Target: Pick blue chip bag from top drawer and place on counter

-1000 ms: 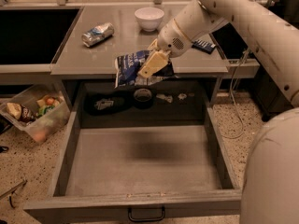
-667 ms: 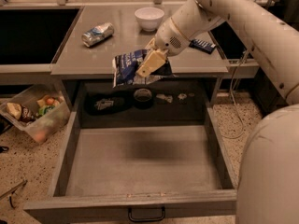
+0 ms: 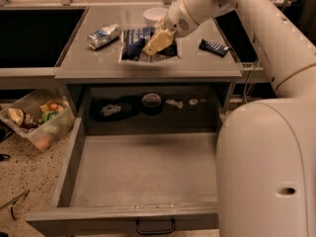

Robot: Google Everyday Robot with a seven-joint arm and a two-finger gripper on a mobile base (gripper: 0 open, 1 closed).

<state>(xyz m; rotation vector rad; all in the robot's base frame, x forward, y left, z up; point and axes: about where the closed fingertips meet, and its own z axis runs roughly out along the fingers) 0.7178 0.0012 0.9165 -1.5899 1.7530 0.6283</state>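
The gripper (image 3: 157, 42) is clamped on the bag (image 3: 134, 44), low over the counter (image 3: 98, 65) mid-width, near its front edge. I'd set it flat, further back, then let go.

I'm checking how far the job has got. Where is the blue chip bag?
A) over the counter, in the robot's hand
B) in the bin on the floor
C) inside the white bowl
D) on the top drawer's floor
A: the blue chip bag is over the counter with the hand closed on it, beyond the open top drawer.
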